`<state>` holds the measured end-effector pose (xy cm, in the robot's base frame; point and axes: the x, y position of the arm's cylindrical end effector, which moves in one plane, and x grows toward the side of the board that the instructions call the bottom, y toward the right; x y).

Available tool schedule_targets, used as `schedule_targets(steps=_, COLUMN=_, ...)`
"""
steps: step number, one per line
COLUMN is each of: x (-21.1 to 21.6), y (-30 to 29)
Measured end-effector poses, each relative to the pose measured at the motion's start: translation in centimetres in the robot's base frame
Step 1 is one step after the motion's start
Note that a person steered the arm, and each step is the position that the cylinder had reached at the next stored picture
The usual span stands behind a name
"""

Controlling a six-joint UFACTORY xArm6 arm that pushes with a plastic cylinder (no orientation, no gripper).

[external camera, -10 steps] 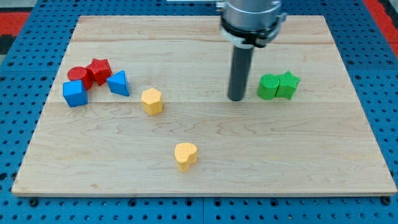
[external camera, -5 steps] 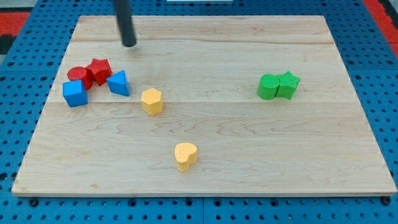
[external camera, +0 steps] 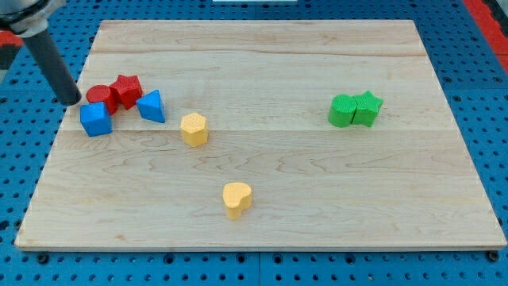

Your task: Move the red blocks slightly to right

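Now my tip [external camera: 71, 100] sits just left of the red round block [external camera: 98, 96]; holding nothing, it should push right, slowly.

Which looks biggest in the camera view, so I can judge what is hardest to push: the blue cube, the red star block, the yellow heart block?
1. Blue cube and yellow heart block: alike, and the heart lies nearer the view's bottom, so unranked.
2. Red star block: slightly smaller, partly hidden.

My tip [external camera: 71, 101] has swung from beside the green blocks [external camera: 355, 110] across to just left of the red cylinder [external camera: 98, 96].
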<state>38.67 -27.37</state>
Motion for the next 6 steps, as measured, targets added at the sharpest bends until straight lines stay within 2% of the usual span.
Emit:
schedule_targets(steps=2, x=0.2, y=1.4)
schedule_targets(steps=4, x=2.1, y=1.4)
schedule_targets(steps=5, x=1.8, y=2.7)
schedule_targets(steps=6, x=-0.5, y=3.5)
